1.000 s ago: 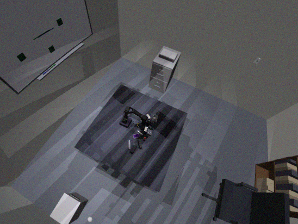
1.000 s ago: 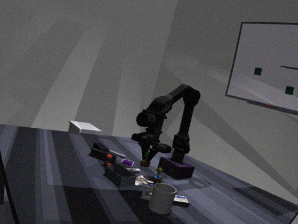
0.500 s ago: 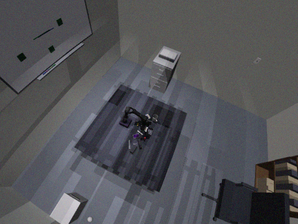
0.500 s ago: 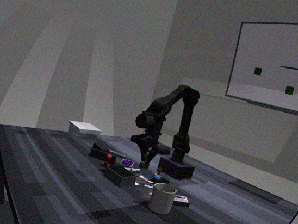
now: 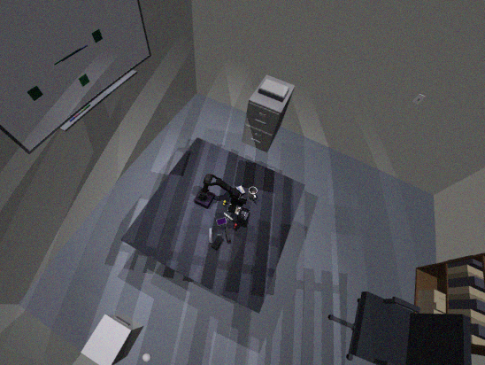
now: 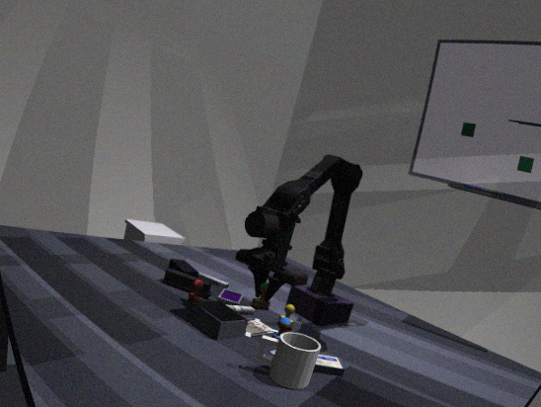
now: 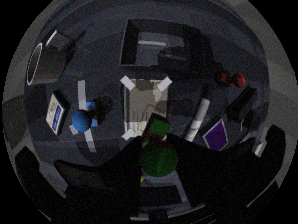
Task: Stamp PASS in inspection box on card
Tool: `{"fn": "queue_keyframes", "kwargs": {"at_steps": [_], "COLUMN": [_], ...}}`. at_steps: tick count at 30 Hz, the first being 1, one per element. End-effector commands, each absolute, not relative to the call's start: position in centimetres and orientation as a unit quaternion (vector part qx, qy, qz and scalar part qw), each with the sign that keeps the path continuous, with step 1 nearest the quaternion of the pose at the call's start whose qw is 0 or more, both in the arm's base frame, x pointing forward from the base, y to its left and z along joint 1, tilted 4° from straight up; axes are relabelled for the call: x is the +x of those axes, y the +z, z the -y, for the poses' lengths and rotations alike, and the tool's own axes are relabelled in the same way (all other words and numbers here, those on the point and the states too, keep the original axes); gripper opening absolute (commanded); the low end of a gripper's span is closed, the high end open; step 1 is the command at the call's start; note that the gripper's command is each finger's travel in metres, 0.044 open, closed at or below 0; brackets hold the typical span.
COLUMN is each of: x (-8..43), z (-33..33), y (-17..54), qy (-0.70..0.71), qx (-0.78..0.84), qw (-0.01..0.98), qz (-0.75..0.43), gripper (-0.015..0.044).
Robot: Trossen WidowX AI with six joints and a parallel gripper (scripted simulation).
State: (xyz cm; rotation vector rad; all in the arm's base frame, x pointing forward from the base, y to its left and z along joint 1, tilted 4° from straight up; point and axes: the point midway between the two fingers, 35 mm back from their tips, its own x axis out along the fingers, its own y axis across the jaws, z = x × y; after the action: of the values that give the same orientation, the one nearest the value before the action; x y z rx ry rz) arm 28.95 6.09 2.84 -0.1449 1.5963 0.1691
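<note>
Low in the wrist view, your hand grips the green stamp by the card's near edge; inked, presumably, so next centre it over the box and press straight down

Four knobbed stamps, one mug, one purple pad, one tray, one card

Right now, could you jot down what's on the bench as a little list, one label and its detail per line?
gripper: closed on the green-knobbed stamp
card: held by white tape at its corners
ink pad: purple, uncovered
red-knobbed stamp: beyond the ink pad, by the dark tray
blue-knobbed stamp: between card and mug
mug: pale, upright
print in the box: cannot tell
</note>
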Motion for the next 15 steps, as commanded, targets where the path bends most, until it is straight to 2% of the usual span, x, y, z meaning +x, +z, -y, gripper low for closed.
{"fn": "queue_keyframes", "kwargs": {"at_steps": [1, 15], "x": [28.79, 28.76], "z": [-6.15, -6.15], "y": [2.44, 1.5], "qy": [0.08, 0.08], "qx": [-0.065, -0.065], "qw": [0.691, 0.691], "qz": [-0.716, -0.715], "gripper": [0.0, 0.0]}}
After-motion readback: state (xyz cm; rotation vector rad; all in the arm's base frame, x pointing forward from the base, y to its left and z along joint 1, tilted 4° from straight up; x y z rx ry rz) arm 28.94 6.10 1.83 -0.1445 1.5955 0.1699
